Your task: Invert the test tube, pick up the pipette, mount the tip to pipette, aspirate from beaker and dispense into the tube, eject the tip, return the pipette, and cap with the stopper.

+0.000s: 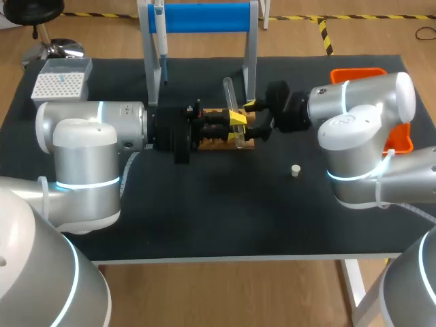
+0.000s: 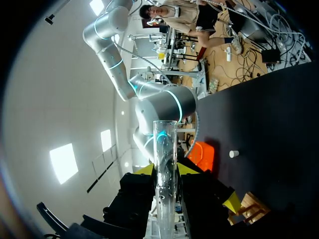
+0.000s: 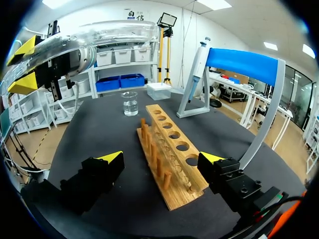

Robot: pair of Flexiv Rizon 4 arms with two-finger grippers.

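In the head view, my left gripper (image 1: pixel 235 122) is clamping the tube (image 1: pixel 229 95) between both fingers. It is holding the tube tilted above the rack (image 1: pixel 221 139), in the middle of the black table (image 1: pixel 204 211). My right gripper (image 1: pixel 257 119) is hovering just beside the tube with its fingers spread wide, gripping nothing. The stopper (image 1: pixel 296 170) is lying alone on the table, apart from the rack on my right side. The tip box (image 1: pixel 60 83) is sitting at the far left corner. The pipette (image 1: pixel 161 41) is hanging on the blue-barred stand (image 1: pixel 204 17), and an orange bin (image 1: pixel 357 71) is sitting at the far right.

In the left wrist view, the clear tube is running straight out between my yellow fingertips (image 2: pixel 144 169), which are pressing on it from both sides.

In the right wrist view, my fingers are standing far apart over the near end of the rack, touching nothing. The beaker (image 3: pixel 129 103) is standing beyond the rack and is partly filled with clear liquid.
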